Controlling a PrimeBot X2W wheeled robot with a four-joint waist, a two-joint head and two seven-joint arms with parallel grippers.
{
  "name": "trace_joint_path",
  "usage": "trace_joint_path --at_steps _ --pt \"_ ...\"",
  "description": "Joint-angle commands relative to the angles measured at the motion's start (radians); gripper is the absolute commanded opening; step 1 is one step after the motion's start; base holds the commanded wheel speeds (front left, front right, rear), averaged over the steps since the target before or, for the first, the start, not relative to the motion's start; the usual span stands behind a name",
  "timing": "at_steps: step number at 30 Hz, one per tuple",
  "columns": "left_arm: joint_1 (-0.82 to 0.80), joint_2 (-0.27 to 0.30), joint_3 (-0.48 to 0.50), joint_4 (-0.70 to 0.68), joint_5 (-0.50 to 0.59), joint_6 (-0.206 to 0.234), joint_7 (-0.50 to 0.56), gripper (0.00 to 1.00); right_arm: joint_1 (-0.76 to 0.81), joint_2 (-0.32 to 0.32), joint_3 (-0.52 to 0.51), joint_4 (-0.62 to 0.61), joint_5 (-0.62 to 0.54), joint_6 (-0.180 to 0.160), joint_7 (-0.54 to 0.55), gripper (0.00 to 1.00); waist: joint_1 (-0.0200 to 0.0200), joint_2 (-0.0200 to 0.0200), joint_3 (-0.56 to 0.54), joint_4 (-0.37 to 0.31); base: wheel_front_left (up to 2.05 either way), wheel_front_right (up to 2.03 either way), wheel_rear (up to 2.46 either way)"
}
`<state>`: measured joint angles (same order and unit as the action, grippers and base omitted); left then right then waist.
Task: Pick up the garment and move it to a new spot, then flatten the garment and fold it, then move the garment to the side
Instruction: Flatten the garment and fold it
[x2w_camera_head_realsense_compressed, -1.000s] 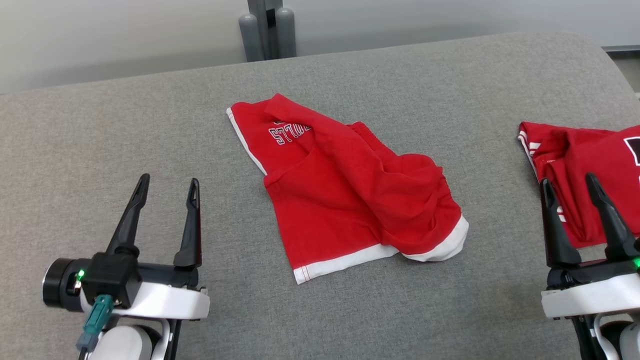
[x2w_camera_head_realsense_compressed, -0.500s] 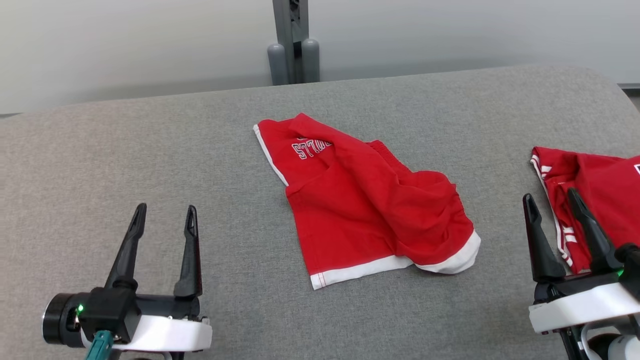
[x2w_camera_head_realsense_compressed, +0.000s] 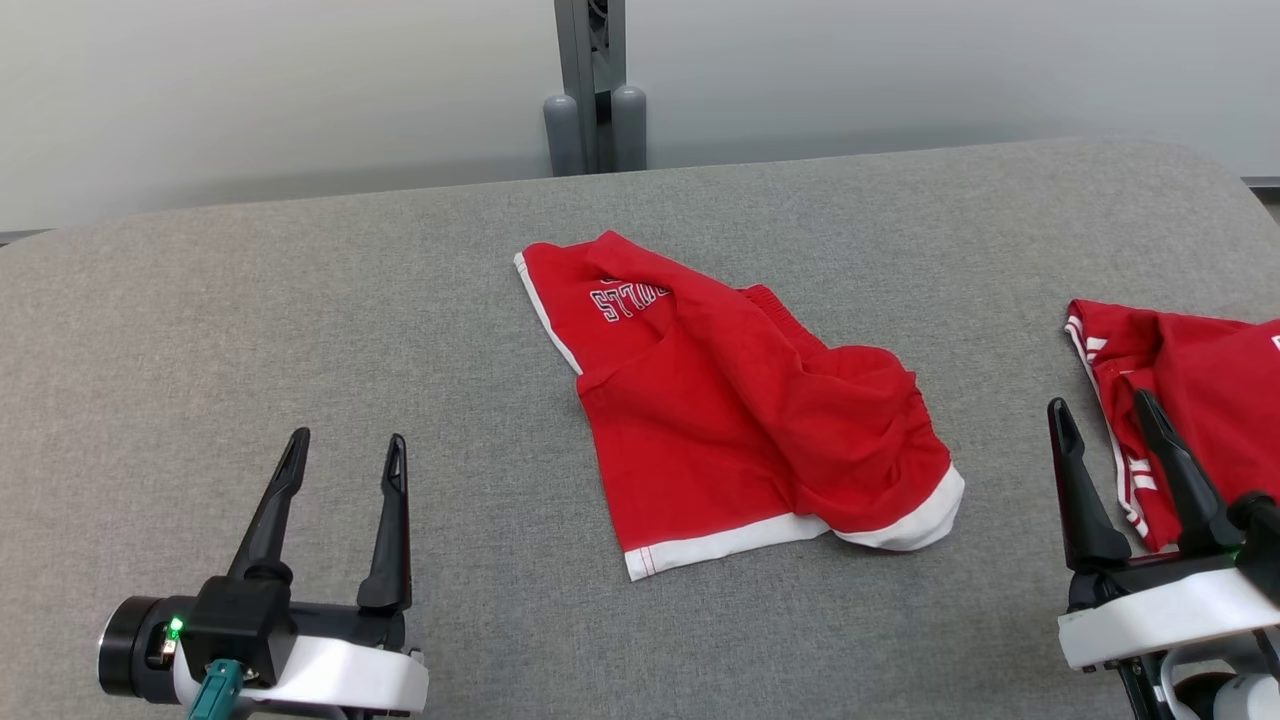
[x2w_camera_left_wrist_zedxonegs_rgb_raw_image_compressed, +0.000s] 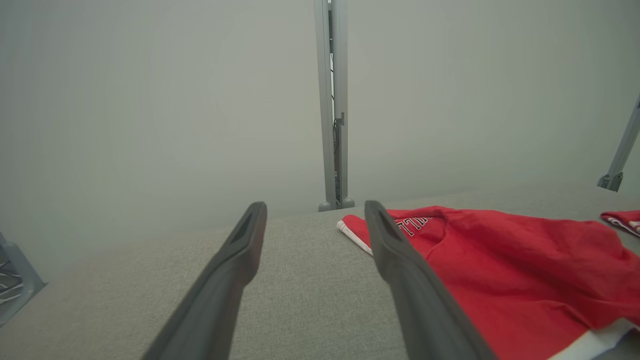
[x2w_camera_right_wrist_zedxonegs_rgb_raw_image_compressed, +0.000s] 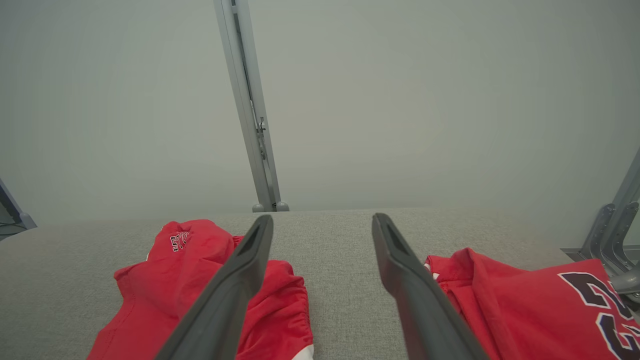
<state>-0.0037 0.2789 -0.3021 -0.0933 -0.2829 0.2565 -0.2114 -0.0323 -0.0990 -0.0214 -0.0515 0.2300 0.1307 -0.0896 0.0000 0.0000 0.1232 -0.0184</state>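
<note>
The garment, a pair of red shorts with white hems and white lettering, lies crumpled in the middle of the grey padded table. The left wrist view has the garment at its right; the right wrist view has the garment at its lower left. My left gripper hovers open at the lower left, well clear of the shorts. At the lower right my right gripper is open too, between the shorts and a second red piece. Nothing sits between either pair of fingers.
A second red garment with white stripes and dark numerals lies at the table's right edge, close beside my right gripper; in the right wrist view that red garment sits at the lower right. A grey post stands behind the table against a pale wall.
The whole head picture has shifted down and right, so the camera moved. Both grippers stay open and nothing was grasped.
</note>
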Motion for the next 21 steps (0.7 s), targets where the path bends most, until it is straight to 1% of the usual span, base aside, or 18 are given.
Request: trace_joint_path --at_steps 1,6,9,12,15,16,19,21 --pt "-0.006 0.009 0.002 -0.005 0.002 0.003 0.002 1.00 -0.007 -0.002 -0.001 0.001 0.004 0.000 -0.004 1.00 0.0000 0.0000 0.001 0.001 0.00 0.00 0.00" --pt "-0.014 0.011 -0.005 -0.017 0.008 0.006 0.009 1.00 -0.016 -0.002 0.001 0.006 0.009 0.000 -0.010 1.00 0.0000 0.0000 0.007 0.005 0.00 0.00 0.00" --pt "-0.038 0.009 -0.027 -0.028 0.016 -0.006 0.023 1.00 -0.023 -0.002 -0.001 0.004 0.010 0.000 -0.013 1.00 0.0000 0.0000 0.021 0.009 0.00 0.00 0.00" --pt "-0.065 -0.002 -0.075 -0.010 0.011 -0.042 0.060 1.00 -0.027 -0.002 0.005 0.006 0.011 0.000 -0.010 1.00 0.0000 0.0000 0.042 0.007 0.00 0.00 0.00" --pt "-0.098 -0.032 -0.135 0.033 -0.018 -0.100 0.108 1.00 -0.043 0.000 0.017 0.015 0.016 0.000 -0.010 1.00 0.0000 0.0000 0.067 -0.003 0.00 0.00 0.00" --pt "-0.098 -0.032 -0.135 0.033 -0.018 -0.100 0.108 1.00 -0.043 0.000 0.017 0.015 0.016 0.000 -0.010 1.00 0.0000 0.0000 0.067 -0.003 0.00 0.00 0.00" --pt "-0.115 -0.056 -0.190 0.107 -0.052 -0.157 0.158 1.00 -0.054 0.005 0.033 0.024 0.021 0.000 -0.017 1.00 0.0000 0.0000 0.096 -0.023 0.00 0.00 0.00" --pt "-0.123 -0.076 -0.223 0.150 -0.072 -0.186 0.184 1.00 -0.064 0.008 0.046 0.034 0.025 0.000 -0.023 1.00 0.0000 0.0000 0.111 -0.037 0.00 0.00 0.00"
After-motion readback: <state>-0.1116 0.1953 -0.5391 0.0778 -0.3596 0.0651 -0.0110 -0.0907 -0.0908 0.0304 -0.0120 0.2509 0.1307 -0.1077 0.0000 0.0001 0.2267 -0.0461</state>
